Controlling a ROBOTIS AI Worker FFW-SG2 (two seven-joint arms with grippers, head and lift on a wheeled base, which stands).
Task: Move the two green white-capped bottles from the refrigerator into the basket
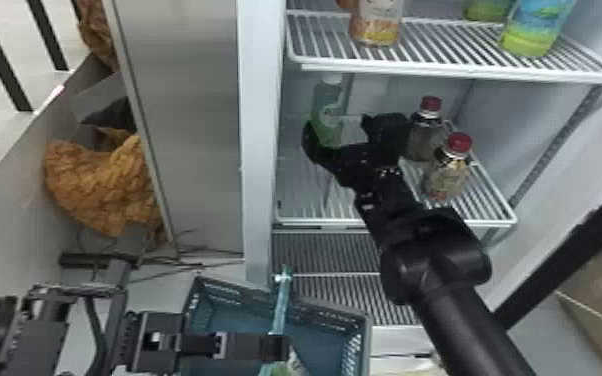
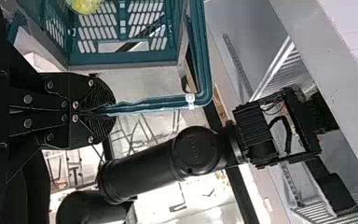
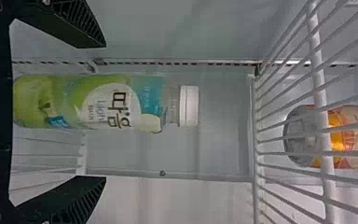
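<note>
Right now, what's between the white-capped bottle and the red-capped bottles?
One finger of the right gripper, between the green bottle and the red-capped bottles in the head view.

We list one smooth, black, tubular right arm (image 1: 470,320) with rounded joint housings (image 2: 196,151) and a looped black cable (image 2: 288,135). Our flat black left fingers (image 2: 103,93) bear fine ridges and round silver screws (image 2: 75,104).

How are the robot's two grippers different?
The left gripper is shut on the basket handle, while the right gripper is open, facing the green bottle. The left gripper is outside the fridge; the right gripper is inside it. Both are black.
</note>
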